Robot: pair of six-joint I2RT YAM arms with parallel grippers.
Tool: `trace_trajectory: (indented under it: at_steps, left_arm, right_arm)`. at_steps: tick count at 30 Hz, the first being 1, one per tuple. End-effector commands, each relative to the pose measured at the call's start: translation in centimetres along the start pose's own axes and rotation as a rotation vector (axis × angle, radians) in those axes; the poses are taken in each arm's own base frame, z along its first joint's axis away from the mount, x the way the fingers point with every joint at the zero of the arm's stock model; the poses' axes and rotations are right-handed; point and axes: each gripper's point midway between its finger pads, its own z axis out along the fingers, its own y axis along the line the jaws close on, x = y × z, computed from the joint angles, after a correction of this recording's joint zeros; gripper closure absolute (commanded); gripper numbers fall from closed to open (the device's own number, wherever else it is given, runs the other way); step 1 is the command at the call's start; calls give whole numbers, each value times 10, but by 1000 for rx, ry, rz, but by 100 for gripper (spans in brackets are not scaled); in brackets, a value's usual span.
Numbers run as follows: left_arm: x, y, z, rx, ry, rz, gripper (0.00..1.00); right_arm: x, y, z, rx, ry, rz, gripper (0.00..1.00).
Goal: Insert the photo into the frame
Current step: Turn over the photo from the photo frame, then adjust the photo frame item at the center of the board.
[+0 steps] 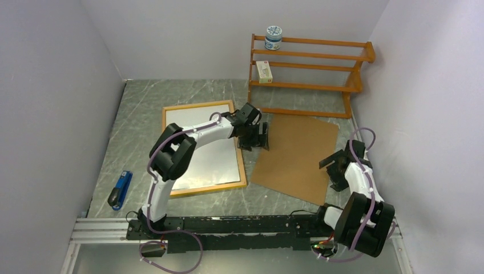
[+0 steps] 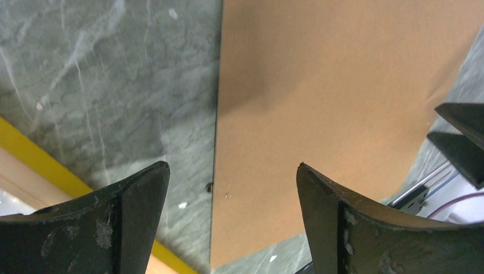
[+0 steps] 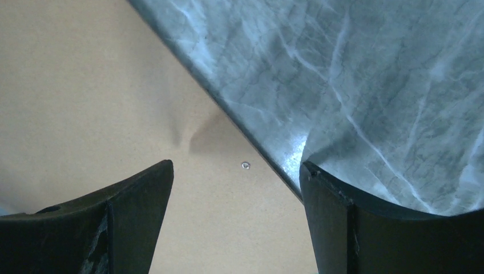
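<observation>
The frame (image 1: 208,189) lies flat at the left centre, light wood side up, and its yellow edge (image 2: 34,157) shows in the left wrist view. A white sheet (image 1: 214,165) fills its opening; it looks like the photo lying white side up. To its right lies a brown cardboard board (image 1: 297,157). My left gripper (image 1: 258,141) hangs open over the board's left edge (image 2: 231,166), holding nothing. Over the board's right edge (image 3: 236,165), my right gripper (image 1: 332,173) is open and holds nothing.
An orange-brown shelf rack (image 1: 308,74) stands at the back right, with a jar (image 1: 274,37) on top and a small box (image 1: 263,71) on a shelf. A blue stapler (image 1: 120,189) lies near the front left. Walls close in on both sides.
</observation>
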Motion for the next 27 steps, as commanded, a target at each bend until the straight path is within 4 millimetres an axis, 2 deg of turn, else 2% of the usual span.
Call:
trace_trajectory:
  at_steps: [1, 5, 9, 12, 17, 21, 27]
  left_arm:
    - [-9, -5, 8, -22, 24, -95, 14]
    - [5, -5, 22, -5, 90, -158, 18]
    - [18, -8, 23, 31, 142, -193, 23]
    - [23, -22, 20, 120, 175, -201, 29]
    - [36, -49, 9, 283, 240, -175, 42]
    - [32, -64, -3, 352, 235, -151, 48]
    - [24, -104, -38, 509, 221, -67, 52]
  right_arm:
    - [17, 3, 10, -58, 125, 25, 14]
    - [28, 1, 18, -66, 210, 48, 14]
    - [40, 5, 20, -106, 268, 62, 16]
    - [46, 11, 18, -151, 301, 68, 18]
    - [54, 20, 7, -205, 336, 88, 19]
    - [58, 26, -3, -256, 347, 102, 19]
    - [61, 35, -14, -327, 347, 142, 20]
